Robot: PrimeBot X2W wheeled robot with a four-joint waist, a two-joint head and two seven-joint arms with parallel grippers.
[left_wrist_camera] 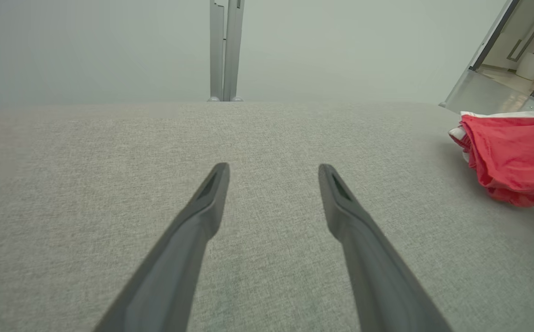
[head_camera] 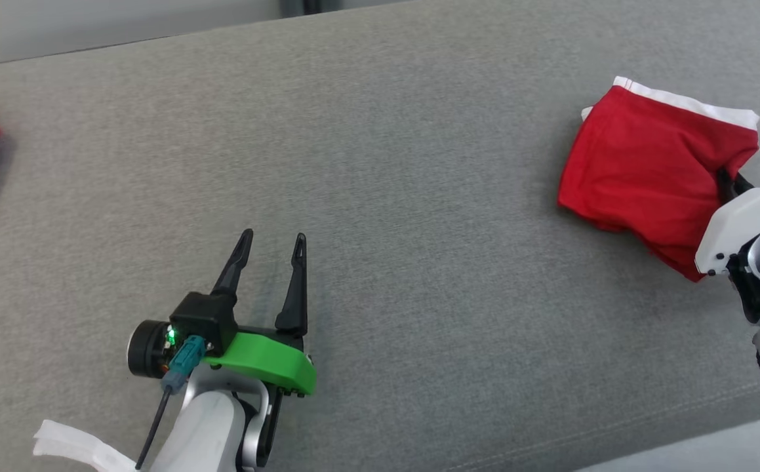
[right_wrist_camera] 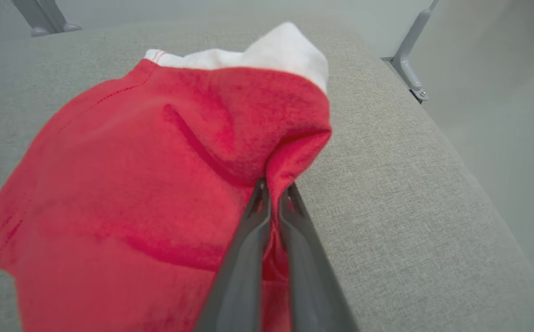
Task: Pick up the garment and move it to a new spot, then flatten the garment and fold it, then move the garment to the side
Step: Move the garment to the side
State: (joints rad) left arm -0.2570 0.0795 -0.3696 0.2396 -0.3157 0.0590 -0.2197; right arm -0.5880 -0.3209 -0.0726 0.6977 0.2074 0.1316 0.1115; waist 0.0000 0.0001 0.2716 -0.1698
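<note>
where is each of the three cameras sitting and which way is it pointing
Head view: on the head, looking down at the grey cushion; open left gripper lower left, right gripper at the right edge.
Left wrist view: on the left wrist, looking along its spread fingers across the cushion toward a pale wall.
Right wrist view: on the right wrist, looking along its shut fingers, which pinch a fold of the garment.
Shared: all three show garment and cushion.

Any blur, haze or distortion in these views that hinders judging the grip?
Head view: even light, sharp, soft shadow beside the crumpled red garment with white trim; left wrist view: hazy background, wide-angle stretch of the open left gripper; right wrist view: fabric slightly soft, right gripper clearly pinching.
</note>
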